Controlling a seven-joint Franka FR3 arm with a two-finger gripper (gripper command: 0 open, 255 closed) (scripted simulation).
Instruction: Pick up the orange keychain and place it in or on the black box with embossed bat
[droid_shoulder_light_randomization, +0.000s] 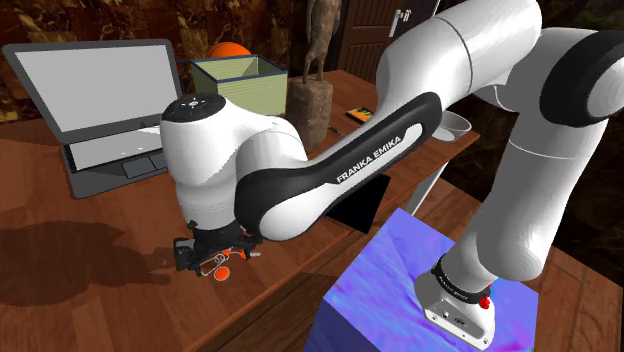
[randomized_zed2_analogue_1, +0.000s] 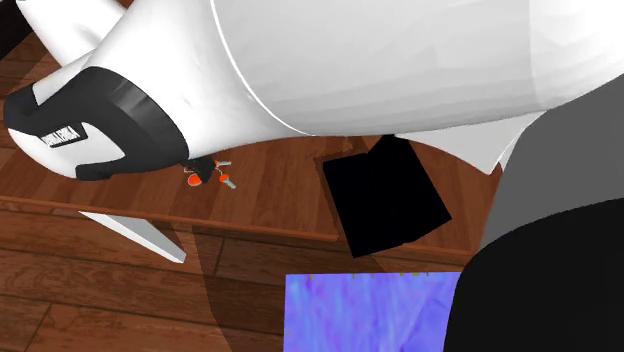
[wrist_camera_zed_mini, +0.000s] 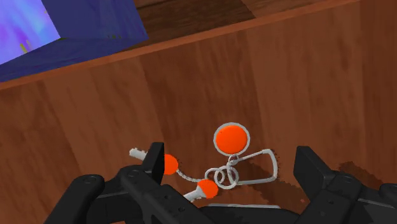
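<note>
Slippage is the chief worry at this grasp. In the shoulder view the gripper (droid_shoulder_light_randomization: 212, 256) is down at the wooden table (droid_shoulder_light_randomization: 90, 250), close to its near edge. The orange keychain (droid_shoulder_light_randomization: 222, 264) lies on the wood right under it. The black box (droid_shoulder_light_randomization: 362, 208) sits well apart, toward the stand (droid_shoulder_light_randomization: 400, 290), and is partly hidden by the arm (droid_shoulder_light_randomization: 330, 170). In the second exterior view the keychain (randomized_zed2_analogue_1: 197, 180) shows as small orange bits just below the arm, and the black box (randomized_zed2_analogue_1: 385, 197) lies flat near the table's edge, apart from it. The box is drawn plain black, so no embossing can be made out. In the wrist view the jaws stand spread, one finger on either side of the keychain (wrist_camera_zed_mini: 230, 139), which rests on the table ungripped: an orange disc, a wire loop, rings and two small orange beads on a short chain. One finger (wrist_camera_zed_mini: 154, 159) overlaps the bead end of the chain, while the other (wrist_camera_zed_mini: 310, 167) stands clear of the loop. I judge that closing from here could pinch only thin wire or a bead, so the piece twists free on the lift. The overlapping finger could also shove the chain aside instead of clasping it. Loose parts hanging down might snag on the box's edge during the carry.
</note>
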